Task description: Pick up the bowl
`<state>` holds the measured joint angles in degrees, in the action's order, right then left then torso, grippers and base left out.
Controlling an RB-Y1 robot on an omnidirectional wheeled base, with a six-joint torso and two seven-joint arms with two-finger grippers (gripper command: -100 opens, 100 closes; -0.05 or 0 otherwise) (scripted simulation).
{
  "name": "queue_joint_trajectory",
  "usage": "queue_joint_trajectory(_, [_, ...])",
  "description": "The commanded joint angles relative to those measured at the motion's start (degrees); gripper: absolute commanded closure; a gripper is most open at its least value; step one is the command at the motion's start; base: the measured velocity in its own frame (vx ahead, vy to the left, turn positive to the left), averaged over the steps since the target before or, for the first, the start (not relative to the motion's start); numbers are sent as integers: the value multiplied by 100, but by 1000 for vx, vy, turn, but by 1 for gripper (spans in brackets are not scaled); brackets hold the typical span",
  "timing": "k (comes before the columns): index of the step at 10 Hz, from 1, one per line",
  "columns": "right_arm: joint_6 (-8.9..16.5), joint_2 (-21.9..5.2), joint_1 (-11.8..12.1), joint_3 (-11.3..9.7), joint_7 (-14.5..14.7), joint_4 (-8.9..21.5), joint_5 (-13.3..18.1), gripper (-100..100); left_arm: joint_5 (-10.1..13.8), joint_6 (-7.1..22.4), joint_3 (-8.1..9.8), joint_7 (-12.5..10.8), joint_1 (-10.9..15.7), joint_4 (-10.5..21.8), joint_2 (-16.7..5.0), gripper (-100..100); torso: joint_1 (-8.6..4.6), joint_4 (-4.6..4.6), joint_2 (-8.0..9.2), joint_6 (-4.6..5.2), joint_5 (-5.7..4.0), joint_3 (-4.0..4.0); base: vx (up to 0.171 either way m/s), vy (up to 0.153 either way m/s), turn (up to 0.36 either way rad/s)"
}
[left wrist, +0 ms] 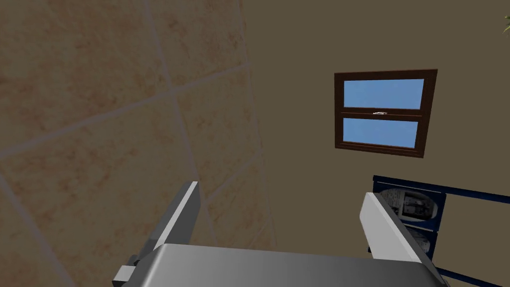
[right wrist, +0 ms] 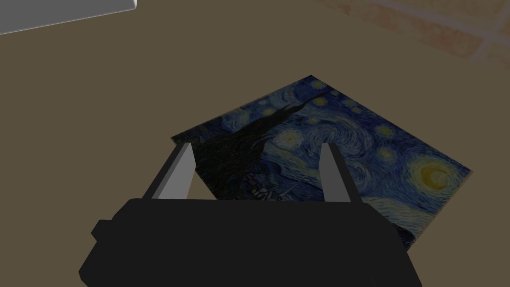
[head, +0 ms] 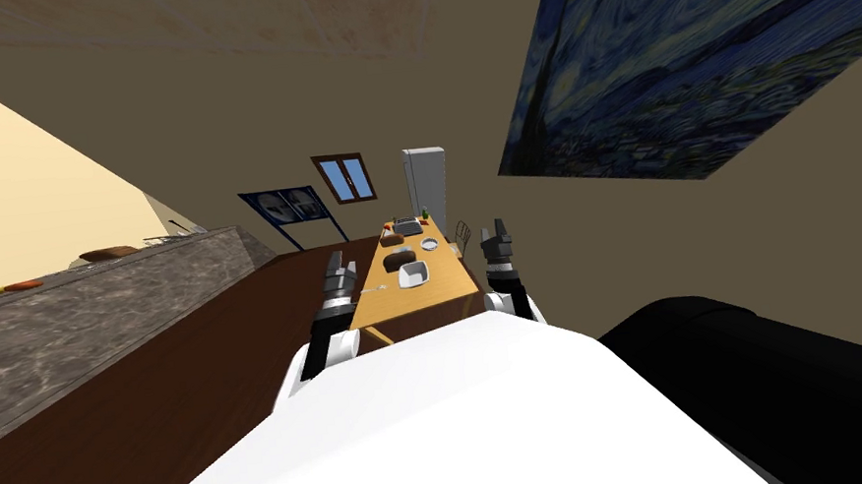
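Note:
A white bowl (head: 412,273) sits on the near half of a long wooden table (head: 425,302) straight ahead of me. A smaller pale round dish (head: 429,245) lies just beyond it. My left gripper (head: 334,261) is raised beside the table's left edge, and the left wrist view has its fingers (left wrist: 187,209) wide apart with nothing between them, so the left gripper (left wrist: 280,190) is open. My right gripper (head: 495,230) is raised beside the table's right edge, apart from the bowl. The right gripper (right wrist: 255,145) has its fingers (right wrist: 331,169) apart and holds nothing.
On the table also lie a dark brown lump (head: 401,257), a grey appliance (head: 408,224) and a green bottle (head: 424,213). A chair (head: 463,234) stands at its right side, a white fridge (head: 425,180) behind. A stone-topped counter (head: 79,307) runs along my left.

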<state>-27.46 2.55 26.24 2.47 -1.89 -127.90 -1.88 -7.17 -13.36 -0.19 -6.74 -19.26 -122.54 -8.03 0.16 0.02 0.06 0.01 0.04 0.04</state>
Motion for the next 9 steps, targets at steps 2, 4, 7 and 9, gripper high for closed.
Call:
queue_joint_trajectory(2, [0,0,0,0,0,0,0,0,10,244,45,-111,152,363,-99,-100,-7,0,-1,0,-1,0,-14,22,2])
queue_joint_trajectory(4, [0,0,0,0,0,0,0,0,46,600,88,-250,384,726,-221,-100,-4,0,-2,0,-1,-1,-19,33,-2])
queue_joint_trajectory(7, [0,0,0,0,0,0,0,0,73,899,103,-318,505,1049,-269,-100,-7,-1,-4,0,-1,-2,-8,20,-4])
queue_joint_trajectory(9, [0,0,0,0,0,0,0,0,140,1294,121,-451,756,1427,-328,-100,-13,-1,-6,0,-3,-3,-1,12,-16])
